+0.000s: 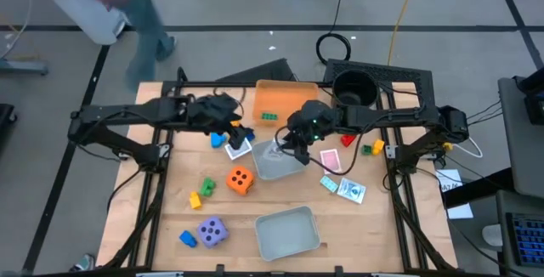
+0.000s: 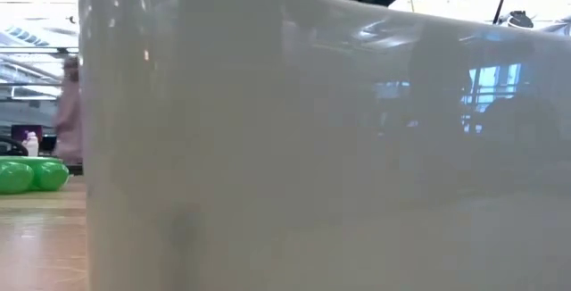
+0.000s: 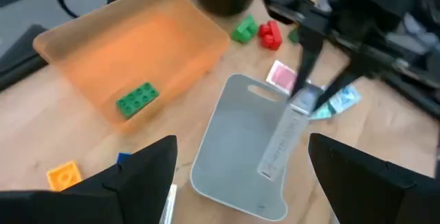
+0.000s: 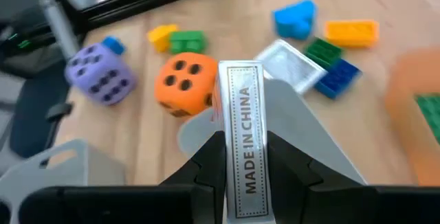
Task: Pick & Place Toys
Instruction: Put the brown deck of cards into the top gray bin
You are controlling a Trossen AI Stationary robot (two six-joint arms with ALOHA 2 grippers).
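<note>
High view: the right gripper sits near the middle of the desk, its fingers closed on a small card box, held above a grey tray, which lies flat. The left gripper is just beside it, fingers released and empty. An orange tray at the desk's far edge holds a green brick. The orange die lies mid-desk and the purple die lies toward the near edge, beside a second grey tray. Cards lie toward the right edge.

Low view: a pale tray wall fills nearly everything; a person stands in the room behind.

Left wrist view: the open fingers frame the grey tray; the green brick lies in the orange tray.

Right wrist view: the fingers pinch a small box marked "MADE IN CHINA"; both dice lie beyond.
</note>
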